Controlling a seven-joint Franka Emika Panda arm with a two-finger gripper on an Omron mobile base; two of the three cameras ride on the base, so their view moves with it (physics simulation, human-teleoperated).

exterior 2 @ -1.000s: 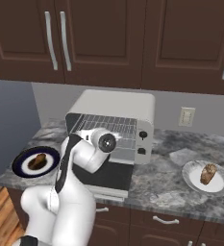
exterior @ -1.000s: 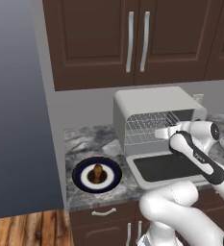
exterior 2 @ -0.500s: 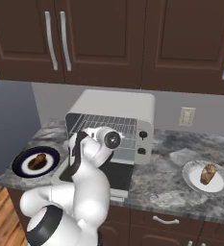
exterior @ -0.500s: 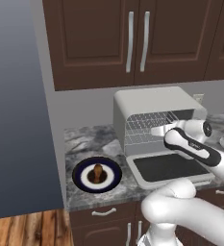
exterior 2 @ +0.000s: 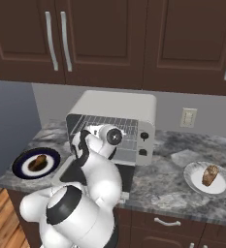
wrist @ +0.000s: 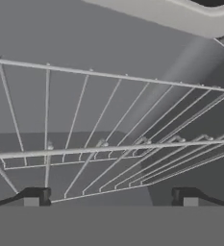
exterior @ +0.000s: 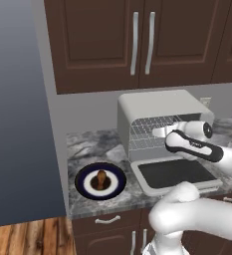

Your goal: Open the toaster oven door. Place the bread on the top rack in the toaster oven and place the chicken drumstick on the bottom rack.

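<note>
Left base view: the toaster oven point(exterior: 160, 117) sat with the toaster oven door point(exterior: 174, 173) dropped flat; the gripper point(exterior: 156, 131) was at its mouth, level with the wire shelves. The chicken drumstick point(exterior: 101, 179) lay on a blue plate point(exterior: 82, 183), well off to the fingers' side.
Right base view: the bread point(exterior 2: 209, 175) sat on a white plate point(exterior 2: 192, 180), far from the fingers.
Hand view: fingers point(wrist: 35, 197) released, spread wide, empty; wire rack point(wrist: 108, 148) just beyond the tips.
</note>
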